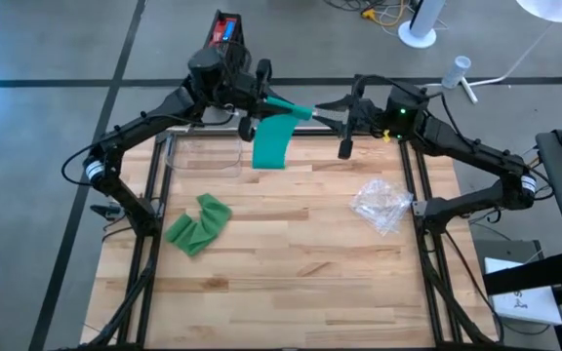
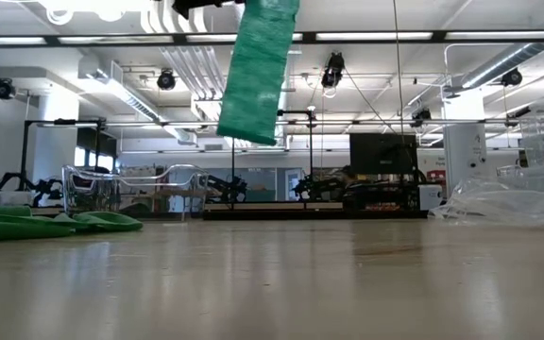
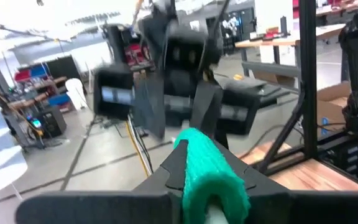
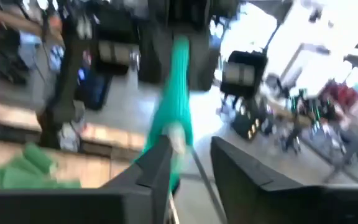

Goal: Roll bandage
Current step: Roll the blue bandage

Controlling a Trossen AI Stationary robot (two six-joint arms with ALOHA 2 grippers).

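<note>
A green bandage is partly wound into a roll (image 1: 286,106) that is held level, high over the table's far edge. Its loose strip (image 1: 273,142) hangs down from the roll and shows in the low view as a strip (image 2: 258,71) clear of the table. My left gripper (image 1: 264,100) is shut on the roll (image 3: 209,168). My right gripper (image 1: 332,121) faces it from the right. Its fingers are apart (image 4: 191,168), and the roll's pale end (image 4: 176,138) lies beside one finger. My left gripper pinches the wound part of the bandage (image 3: 211,182) between its two fingers, which come level from the table's left. The roll lies along the fingers and sticks out past their tips toward the right gripper. The strip hangs slack below it, clear of the table. Whether my right gripper's finger (image 4: 159,167) touches the roll's end I cannot tell.
A second green bandage (image 1: 198,224) lies crumpled on the table's left side. A clear plastic container (image 1: 203,152) stands at the far left, under the left arm. A crumpled clear plastic bag (image 1: 383,205) lies on the right. The table's middle and near part are bare wood.
</note>
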